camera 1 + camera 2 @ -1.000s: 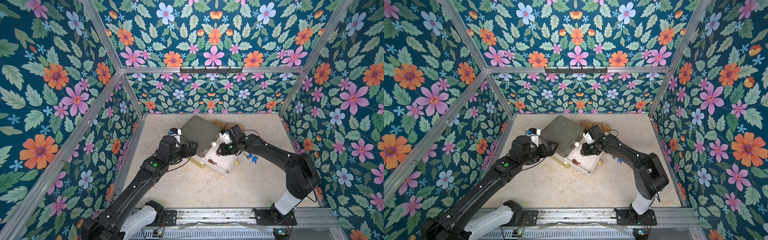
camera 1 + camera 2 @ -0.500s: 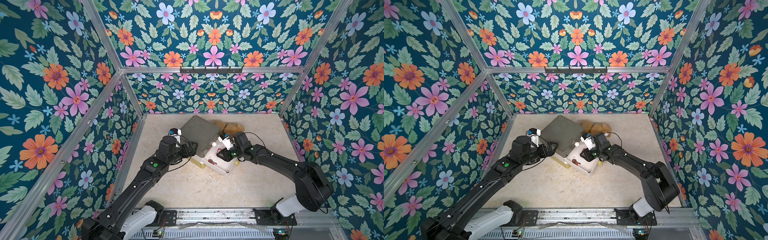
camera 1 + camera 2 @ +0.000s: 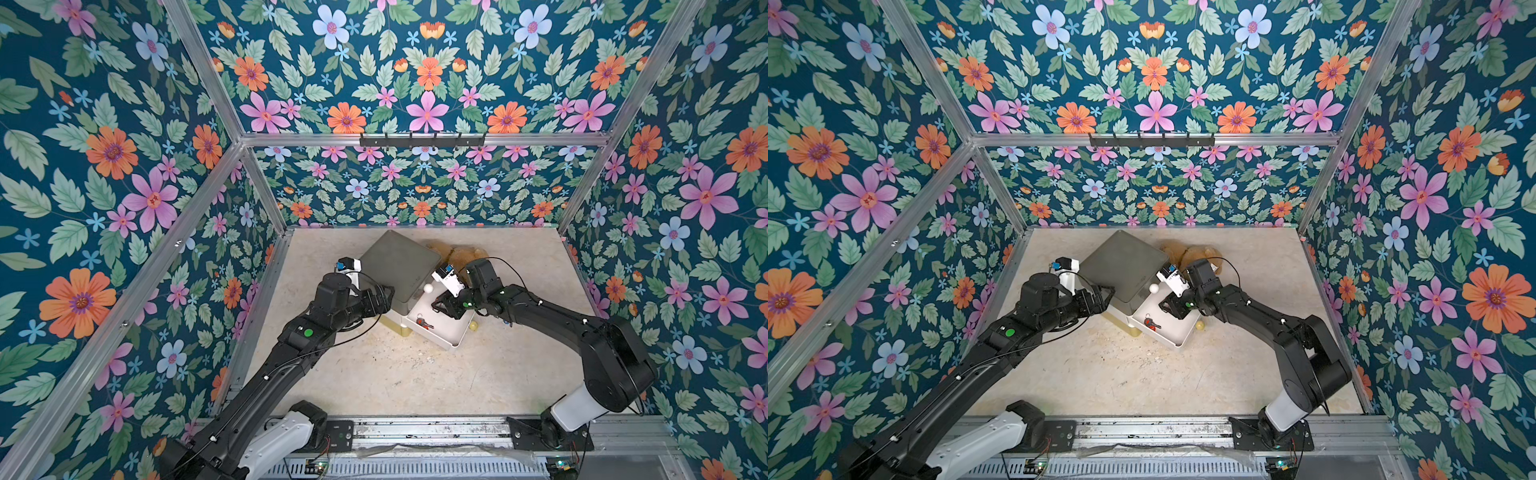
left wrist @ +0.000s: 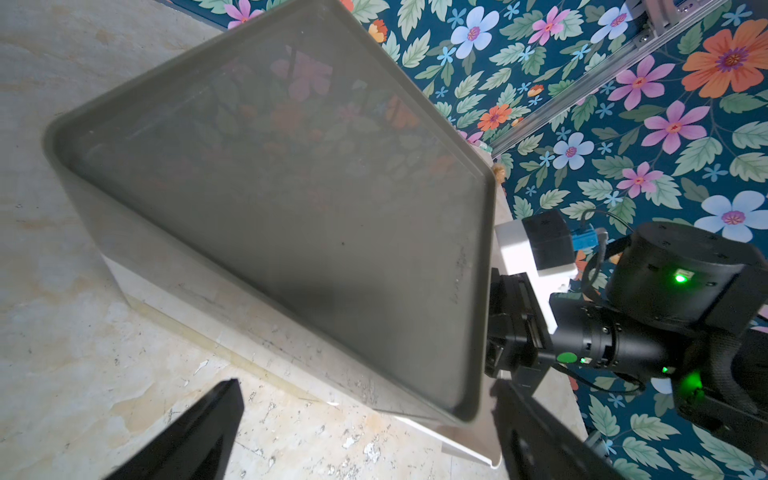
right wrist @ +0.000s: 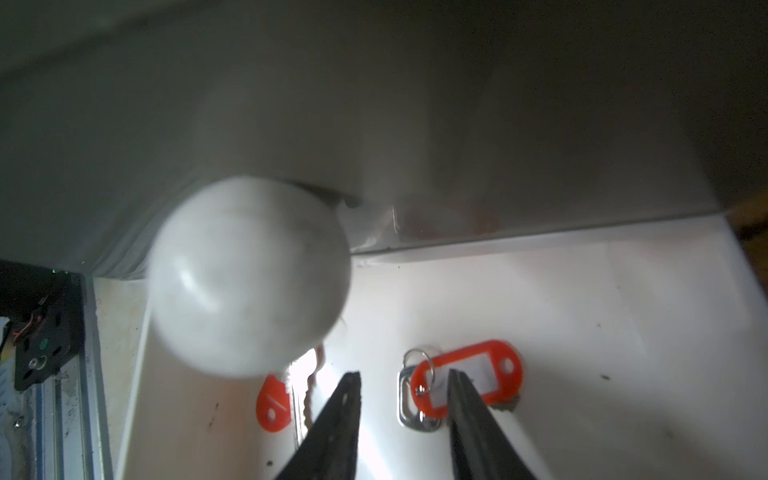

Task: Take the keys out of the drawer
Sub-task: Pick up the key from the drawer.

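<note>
**While two red-tagged keys (image 3: 1152,322) lie in the drawer (image 3: 446,332), we hold nothing**

Nearest us the white drawer stands pulled out, and on its floor lie the keys we can make out: two with red tags, side by side. Our right gripper (image 5: 404,376) hangs just over one, fingers apart astride its ring end, not closed. Higher up, our left gripper (image 3: 382,300) gapes wide at a corner of the grey cabinet (image 3: 399,270); whether it touches we cannot tell. No blue or green tags show in the drawer, so we judge these two the work left.
</note>
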`<state>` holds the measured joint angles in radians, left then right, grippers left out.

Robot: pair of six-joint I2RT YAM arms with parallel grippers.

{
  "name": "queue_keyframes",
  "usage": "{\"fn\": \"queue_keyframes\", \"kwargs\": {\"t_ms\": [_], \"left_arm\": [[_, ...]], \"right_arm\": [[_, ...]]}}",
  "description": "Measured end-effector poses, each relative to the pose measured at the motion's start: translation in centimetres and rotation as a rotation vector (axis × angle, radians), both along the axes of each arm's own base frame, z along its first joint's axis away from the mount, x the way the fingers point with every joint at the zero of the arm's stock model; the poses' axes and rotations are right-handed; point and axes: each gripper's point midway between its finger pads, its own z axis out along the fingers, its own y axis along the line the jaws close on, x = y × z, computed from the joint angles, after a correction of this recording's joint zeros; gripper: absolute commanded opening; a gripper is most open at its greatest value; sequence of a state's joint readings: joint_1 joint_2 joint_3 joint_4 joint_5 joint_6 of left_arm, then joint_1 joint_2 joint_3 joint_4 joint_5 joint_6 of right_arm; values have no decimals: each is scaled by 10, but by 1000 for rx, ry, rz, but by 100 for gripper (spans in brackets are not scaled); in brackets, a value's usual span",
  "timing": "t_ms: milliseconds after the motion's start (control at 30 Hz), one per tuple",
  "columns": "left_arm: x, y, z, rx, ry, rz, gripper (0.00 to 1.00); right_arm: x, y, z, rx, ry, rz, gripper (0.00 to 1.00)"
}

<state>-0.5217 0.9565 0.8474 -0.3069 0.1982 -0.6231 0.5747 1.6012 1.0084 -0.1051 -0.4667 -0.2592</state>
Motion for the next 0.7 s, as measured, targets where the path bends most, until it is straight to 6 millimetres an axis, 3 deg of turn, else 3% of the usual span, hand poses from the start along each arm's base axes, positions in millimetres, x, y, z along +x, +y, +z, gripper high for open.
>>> {"fn": "queue_keyframes", "kwargs": {"t_ms": [700], "left_arm": [[2,1,-3,20,-3,4,99]], "right_arm": [[7,2,-26,-40,17,24,38]]}}
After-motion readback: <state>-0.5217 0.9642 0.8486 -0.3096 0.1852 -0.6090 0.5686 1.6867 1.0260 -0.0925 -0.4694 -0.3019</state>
